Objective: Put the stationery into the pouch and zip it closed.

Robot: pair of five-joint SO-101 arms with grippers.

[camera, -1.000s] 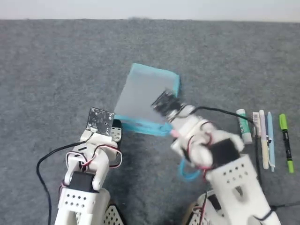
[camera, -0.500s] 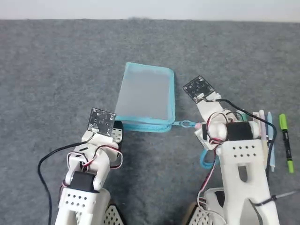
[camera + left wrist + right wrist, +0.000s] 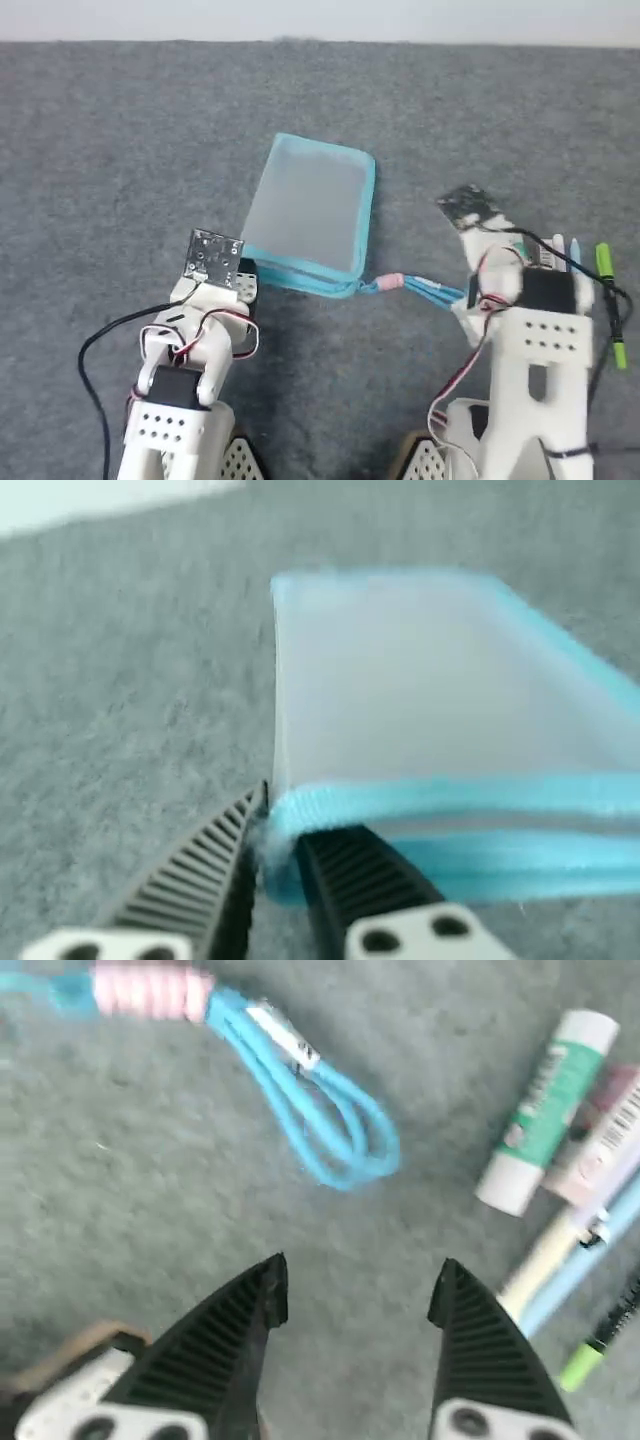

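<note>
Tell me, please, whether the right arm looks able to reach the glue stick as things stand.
Probably yes: the right claw is open over bare carpet, and the glue stick lies close by with nothing between them.

1. The table covering (image 3: 120,130) is seen to be grey cloth, felt-like, matt and rough.
2. The pouch (image 3: 310,215) is faced with a frosted, translucent, smooth panel, and its edges are bound in ribbed turquoise woven tape.
3. The zip cord (image 3: 335,1125) is made of smooth blue cord, with a pink wound section.
4. The left gripper (image 3: 278,830) and right gripper (image 3: 362,1265) are fitted with black matt plastic fingers (image 3: 225,1345), ridged on the inner faces, on white plastic mounts.
5. The glue stick (image 3: 545,1110) and pens (image 3: 548,1253) are cased in smooth plastic.
</note>
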